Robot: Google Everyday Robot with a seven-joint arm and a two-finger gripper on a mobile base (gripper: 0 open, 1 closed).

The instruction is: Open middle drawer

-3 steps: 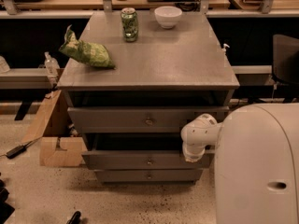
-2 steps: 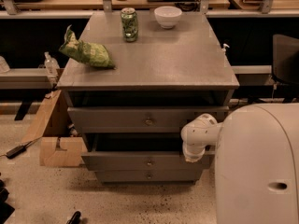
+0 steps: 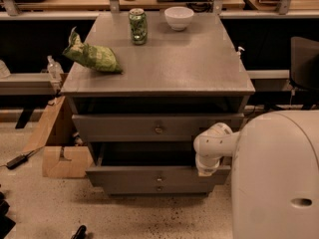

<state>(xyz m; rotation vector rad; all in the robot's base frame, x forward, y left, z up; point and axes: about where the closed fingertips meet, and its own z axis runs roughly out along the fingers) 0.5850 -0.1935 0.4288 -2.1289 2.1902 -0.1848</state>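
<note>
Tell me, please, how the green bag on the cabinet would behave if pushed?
The green bag looks crumpled, so probably light and floppy; lying flat, it should slide, not roll. The gripper is at the right end of the middle drawer.

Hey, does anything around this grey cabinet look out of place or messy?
Nothing looks spilled or broken. The middle drawer stands partly pulled out, with the hand at its right end. The crumpled green bag lies on its side near the left edge of the cabinet top; the can and bowl stand upright.
</note>
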